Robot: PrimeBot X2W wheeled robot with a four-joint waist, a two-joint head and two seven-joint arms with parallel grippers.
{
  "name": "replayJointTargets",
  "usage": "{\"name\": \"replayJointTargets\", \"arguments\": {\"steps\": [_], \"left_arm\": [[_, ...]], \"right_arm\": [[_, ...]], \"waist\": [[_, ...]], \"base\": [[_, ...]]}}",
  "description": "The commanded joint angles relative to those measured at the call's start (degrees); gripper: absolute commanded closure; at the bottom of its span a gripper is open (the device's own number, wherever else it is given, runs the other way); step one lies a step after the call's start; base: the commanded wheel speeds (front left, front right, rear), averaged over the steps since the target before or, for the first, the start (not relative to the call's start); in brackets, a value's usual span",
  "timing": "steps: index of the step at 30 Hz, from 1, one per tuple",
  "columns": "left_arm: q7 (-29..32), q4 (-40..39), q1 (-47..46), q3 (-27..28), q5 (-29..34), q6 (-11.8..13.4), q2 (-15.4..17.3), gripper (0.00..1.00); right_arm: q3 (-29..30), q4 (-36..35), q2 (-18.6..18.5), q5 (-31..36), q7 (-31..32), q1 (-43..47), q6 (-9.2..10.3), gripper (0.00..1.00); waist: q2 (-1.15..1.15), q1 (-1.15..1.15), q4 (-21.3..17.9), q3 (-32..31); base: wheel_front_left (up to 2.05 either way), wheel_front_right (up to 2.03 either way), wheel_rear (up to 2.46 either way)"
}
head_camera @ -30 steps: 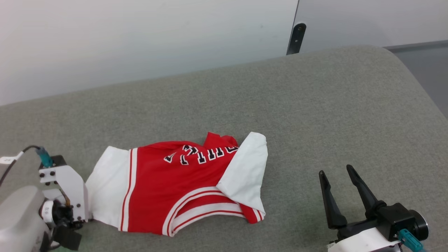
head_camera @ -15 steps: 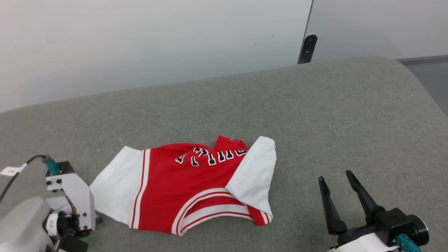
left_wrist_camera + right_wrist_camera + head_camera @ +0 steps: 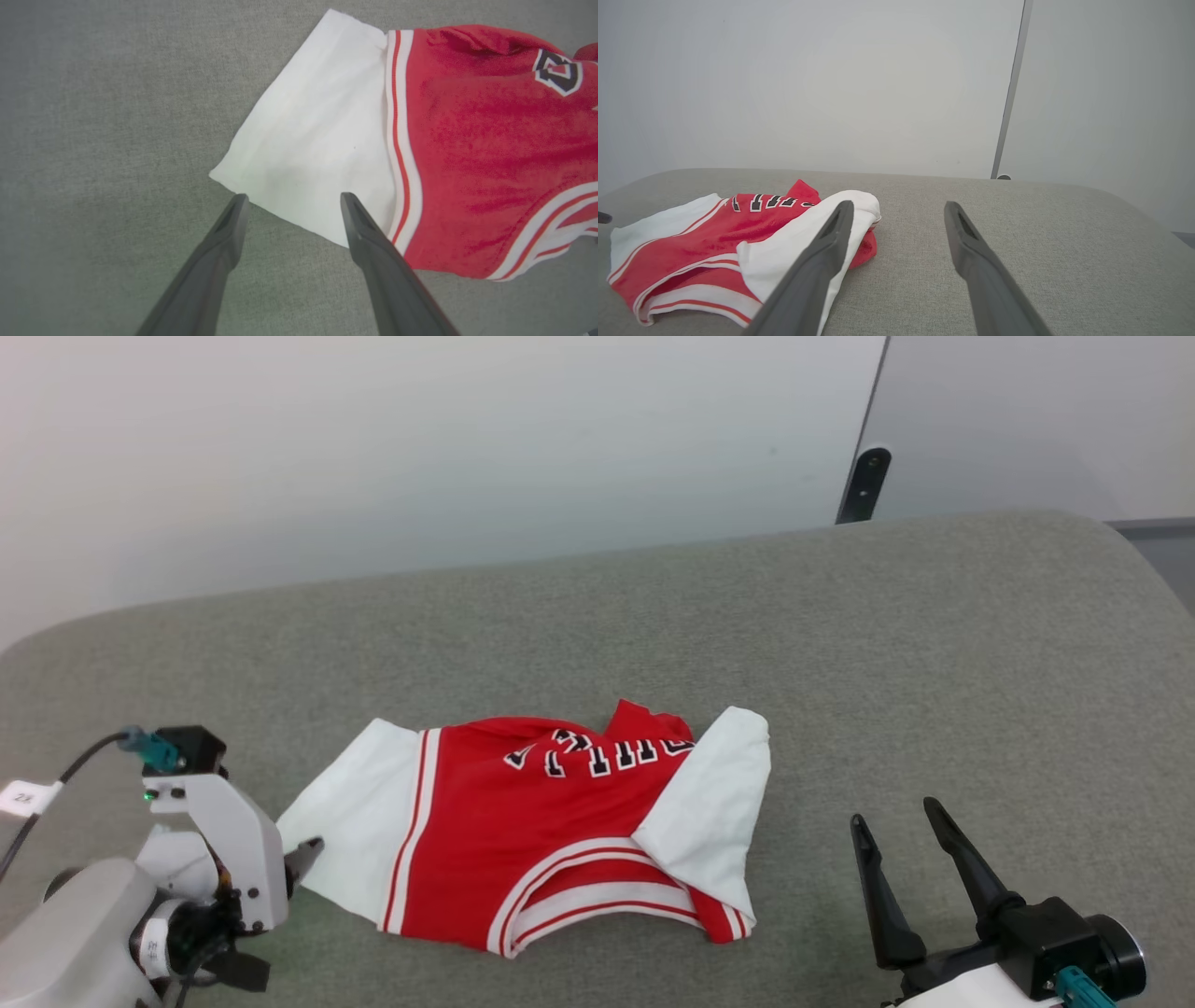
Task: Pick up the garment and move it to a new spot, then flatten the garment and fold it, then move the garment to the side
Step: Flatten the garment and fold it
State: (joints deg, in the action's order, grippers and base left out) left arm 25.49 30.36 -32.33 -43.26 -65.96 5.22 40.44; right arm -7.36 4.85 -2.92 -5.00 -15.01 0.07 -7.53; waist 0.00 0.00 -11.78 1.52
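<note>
The left hand [image 3: 290, 199] has just released the red jersey [image 3: 523, 840], its 2 fingers now spread at the white sleeve [image 3: 308, 149]. It lies rumpled on the grey tabletop [image 3: 887, 644], apparently relocated, so flattening comes next. The right hand [image 3: 894, 814] waits beside it, fingers apart.

Bright, soft, even light covers every view. A faint grey shadow lies on the garment [image 3: 327, 140] just ahead of the left gripper [image 3: 293, 196]. Both wrist views dim slightly toward their corners; focus is sharp.
</note>
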Motion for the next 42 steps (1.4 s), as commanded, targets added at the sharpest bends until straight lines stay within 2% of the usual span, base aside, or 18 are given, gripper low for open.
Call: {"name": "replayJointTargets", "arguments": {"steps": [1,9,14,24,29,34,42], "left_arm": [[-1.68,-1.1,0.84,0.29,0.77,-0.75,0.46,0.0],[-12.34,-5.42,3.02,2.46,2.71,-2.39,1.2,0.0],[-20.26,-7.67,4.98,4.77,3.1,-2.34,0.78,0.0],[-37.7,-12.78,11.91,10.06,5.29,0.57,0.67,0.0],[-40.45,-16.2,16.77,12.03,9.13,2.44,-0.66,0.0],[-40.64,-19.32,21.36,14.8,15.44,3.75,-3.8,0.0],[-40.64,-22.96,27.76,22.51,25.91,2.69,-10.92,0.0]], "right_arm": [[0.11,-0.04,0.06,0.61,-0.24,0.54,0.09,0.0],[-0.02,0.17,0.06,0.7,-0.24,0.63,0.09,0.0],[-0.22,0.53,0.05,1.07,-0.24,0.89,0.09,0.0],[-0.58,3.18,-0.29,3.33,-0.24,1.22,0.09,0.0],[-0.41,5.0,-1.55,3.11,-0.24,1.13,0.09,0.0],[-0.75,7.18,-2.78,2.25,-0.23,1.08,0.09,0.0],[-1.86,11.75,-4.04,0.6,0.92,-0.01,0.09,0.0]], "waist": [[0.0,0.0,0.6,-0.3],[0.0,0.0,2.55,-0.78],[0.0,0.0,3.76,-1.13],[0.0,0.0,7.19,-2.7],[0.0,0.0,9.7,-3.98],[0.0,0.0,12.38,-5.45],[0.0,0.0,16.32,-7.87]], "base": [[0.0,0.0,0.0],[0.0,0.0,0.0],[0.0,0.0,0.0],[0.0,0.0,0.0],[0.0,0.0,0.0],[0.0,0.0,0.0],[0.0,0.0,0.0]]}}
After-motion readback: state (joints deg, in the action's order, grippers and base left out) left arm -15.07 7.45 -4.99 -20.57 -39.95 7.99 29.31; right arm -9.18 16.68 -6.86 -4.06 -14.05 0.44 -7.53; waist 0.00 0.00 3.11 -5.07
